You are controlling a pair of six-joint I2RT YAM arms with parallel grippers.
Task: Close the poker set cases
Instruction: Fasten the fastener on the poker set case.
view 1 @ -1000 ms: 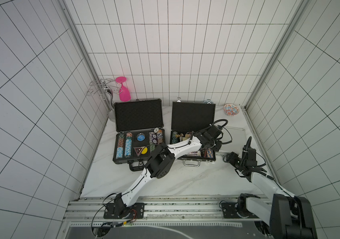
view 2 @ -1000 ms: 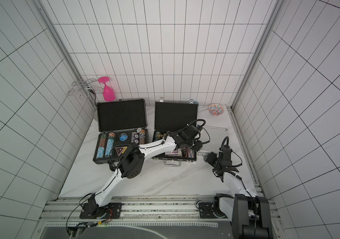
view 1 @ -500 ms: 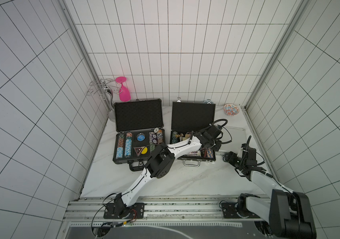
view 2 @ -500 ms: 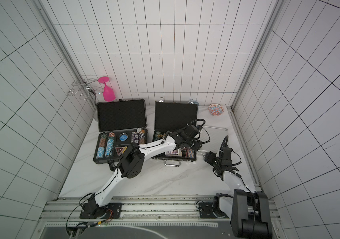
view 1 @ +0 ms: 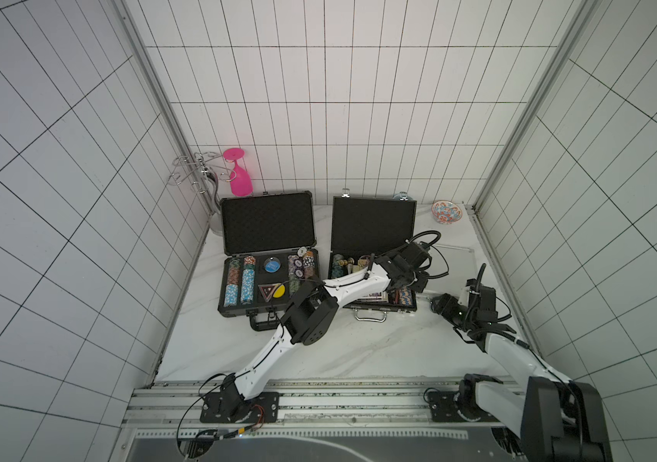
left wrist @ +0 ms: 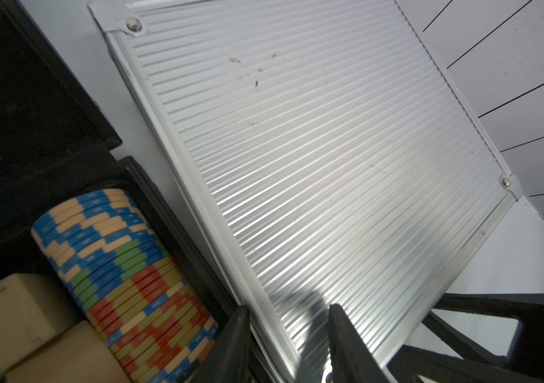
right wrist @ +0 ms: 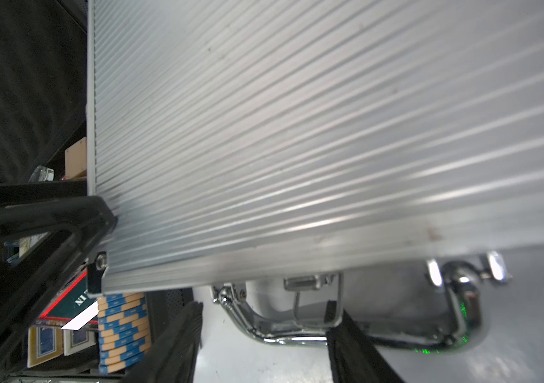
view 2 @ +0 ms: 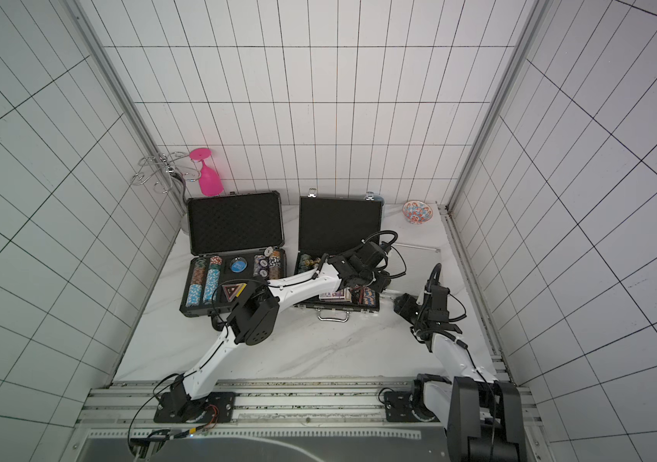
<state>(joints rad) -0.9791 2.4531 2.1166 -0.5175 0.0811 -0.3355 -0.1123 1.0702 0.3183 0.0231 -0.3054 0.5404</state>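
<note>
While the right gripper [right wrist: 264, 305] hovers near the tabletop's right edge with its jaws apart and empty, the small silver case [right wrist: 297, 132] lies just beyond its fingertips, chrome handle [right wrist: 297, 339] facing them. Farther on, the left gripper [left wrist: 287, 308] straddles that case's corner rim, beside the medium black case [view 1: 373, 224]. Its jaws stand partly apart, and whether they pinch the lid cannot be told. Toward the far edge, the black case and the large dark-grey case [view 1: 267, 224] stand open, lids upright.
</note>
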